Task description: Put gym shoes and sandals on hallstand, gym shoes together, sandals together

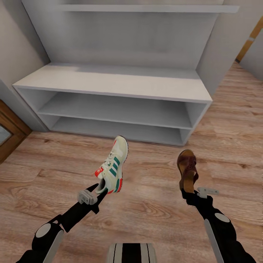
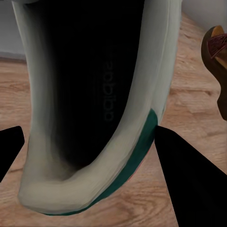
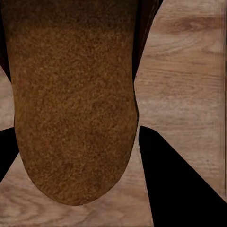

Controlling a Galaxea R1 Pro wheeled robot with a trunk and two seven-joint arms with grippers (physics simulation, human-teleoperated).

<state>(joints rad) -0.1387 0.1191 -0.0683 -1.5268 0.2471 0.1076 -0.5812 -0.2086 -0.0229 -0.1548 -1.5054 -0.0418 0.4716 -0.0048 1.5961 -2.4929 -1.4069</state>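
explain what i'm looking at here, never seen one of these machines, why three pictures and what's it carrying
This is a simulated two-armed robot, shown through three cameras at one moment. The large picture comes from a camera on its head, looking down over both black arms. The other two come from cameras on each wrist, looking along the gripper fingers, so what is held looms very close.

The left gripper is shut on a cream sneaker with green stripes; its wrist view looks into the shoe's dark opening. The right gripper is shut on a brown sandal; its wrist view shows the sandal's brown footbed.

Ahead stands a low white shoe rack with two open shelves, no shoes on it yet, on a wood-plank floor.
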